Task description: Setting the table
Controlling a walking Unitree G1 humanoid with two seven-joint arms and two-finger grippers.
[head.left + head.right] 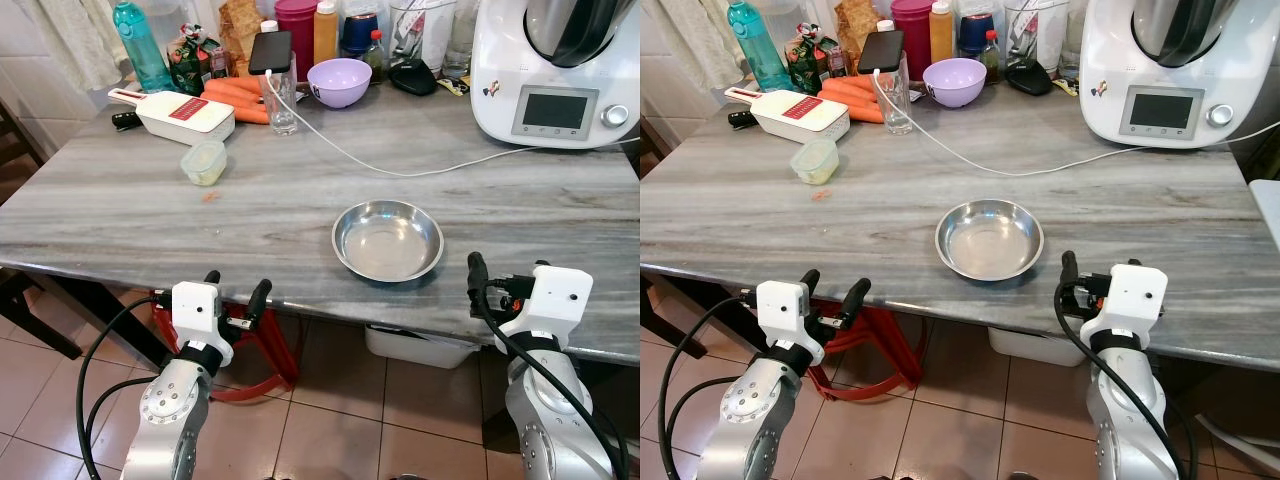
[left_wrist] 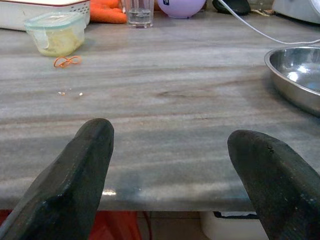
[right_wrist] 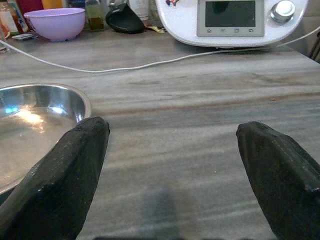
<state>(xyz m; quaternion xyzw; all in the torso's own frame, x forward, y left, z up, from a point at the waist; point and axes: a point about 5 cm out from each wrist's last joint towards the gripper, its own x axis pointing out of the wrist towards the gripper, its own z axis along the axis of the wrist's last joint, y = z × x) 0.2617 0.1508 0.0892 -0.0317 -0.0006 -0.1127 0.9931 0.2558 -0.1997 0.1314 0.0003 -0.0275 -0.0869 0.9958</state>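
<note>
One steel bowl sits mid-table, with one purple bowl at its 12 o'clock. One glass, one small lidded tub and one white slicer stand toward 10 o'clock. One phone, one blue bottle, one white cooker and one cable complete the count.

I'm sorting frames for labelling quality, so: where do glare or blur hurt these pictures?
Left eye view: sharp and evenly lit, with only a soft sheen inside the steel bowl. Right wrist view: bright highlights on the bowl's inner wall, and the right gripper has close, soft-edged fingers. Left wrist view: the left gripper is likewise soft up close, and the plastic container farther back is slightly soft.
</note>
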